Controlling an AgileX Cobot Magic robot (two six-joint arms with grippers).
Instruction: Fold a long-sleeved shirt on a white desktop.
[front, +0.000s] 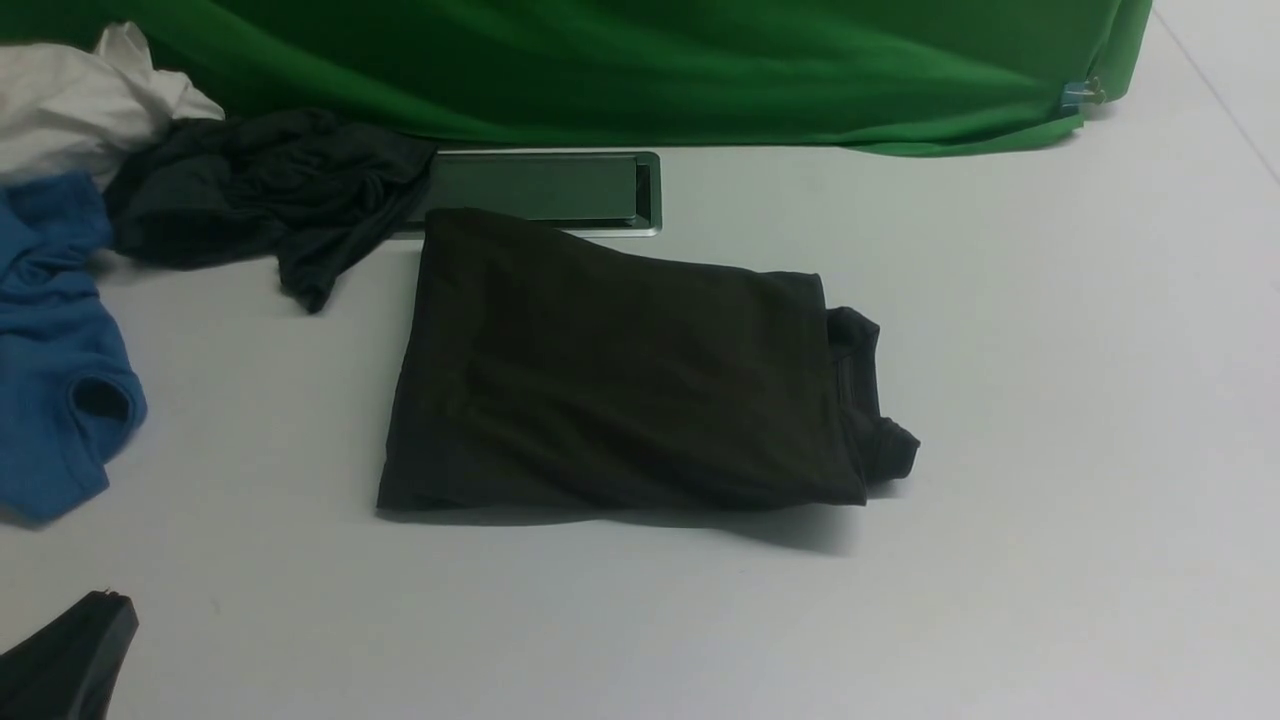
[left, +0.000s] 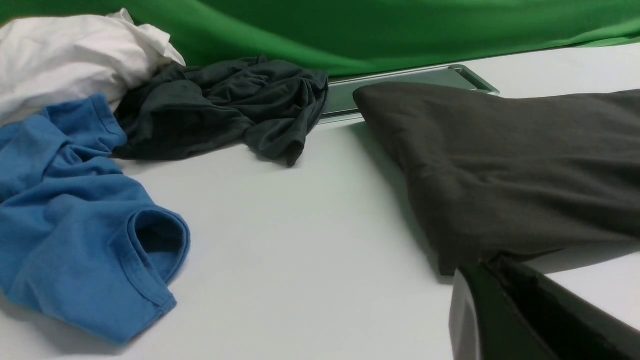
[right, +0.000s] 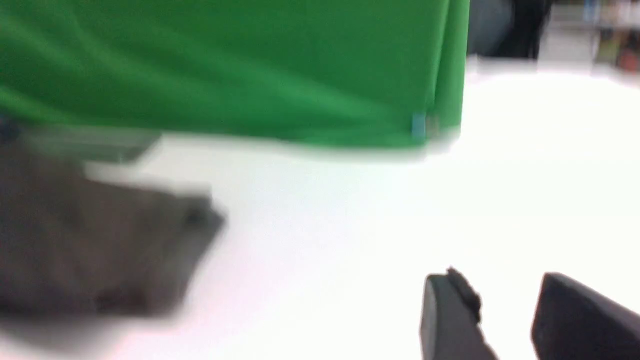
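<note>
The long-sleeved shirt (front: 620, 380) lies folded into a dark brown-grey rectangle in the middle of the white desktop (front: 1050, 400), its collar end bunched at the right. My left gripper (front: 105, 610) is held up above the table at the near left corner, shut and empty, well apart from the shirt. In the left wrist view its closed tips (left: 487, 265) only overlap the shirt (left: 500, 160) by line of sight. My right gripper (right: 500, 280) does not show in the front view. In its blurred wrist view it is open over bare table with nothing between its fingers, to the right of the shirt (right: 90, 245).
A grey cable slot (front: 540, 188) sits just behind the shirt, its near edge partly covered. A green cloth (front: 650, 70) hangs along the back. At the left lie a crumpled black-teal garment (front: 260, 190), a blue garment (front: 50, 350) and a white one (front: 80, 100).
</note>
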